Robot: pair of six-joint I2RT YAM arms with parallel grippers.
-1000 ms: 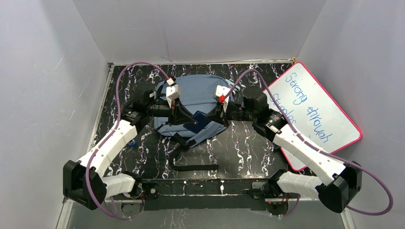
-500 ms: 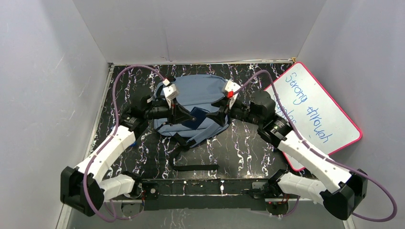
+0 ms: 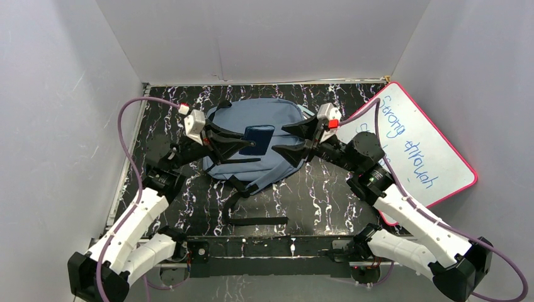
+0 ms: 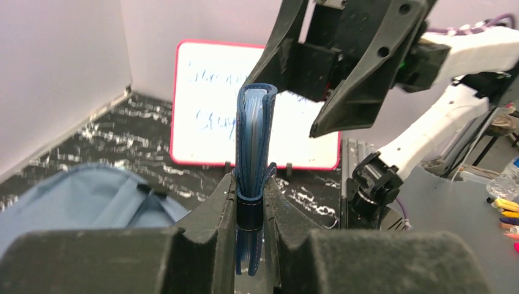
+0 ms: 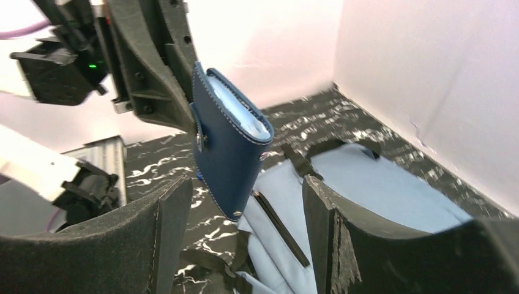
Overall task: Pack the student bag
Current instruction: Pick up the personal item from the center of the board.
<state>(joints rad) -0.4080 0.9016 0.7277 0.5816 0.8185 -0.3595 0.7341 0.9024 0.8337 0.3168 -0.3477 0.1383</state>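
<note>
We see the left tool (image 3: 236, 146) clenched on a dark-blue wallet (image 3: 259, 139), its two black fingers pressing the wallet's flat sides near one end. In the left wrist view the wallet stands on edge between those fingers, open end upward, with a narrow strap band around it. The wallet is held in the air over the student bag (image 3: 264, 113) and does not touch it.

The right tool (image 3: 291, 138) faces the left one from the other side. Its jaws are spread wide and released, with nothing between them. In the right wrist view the wallet's free end hangs just in front of the gap, clear of both pads.

The student bag, a slate-blue backpack, lies flat on the black marbled counter (image 3: 315, 189), toward the back wall and roughly midway between the two arms. Its black straps trail toward the near edge. We cannot tell whether its zip is open.

One of the bag's black straps (image 3: 258, 221) lies on the counter nearer the arm bases. A pink-framed whiteboard (image 3: 415, 151) with blue handwriting leans at the right side.
</note>
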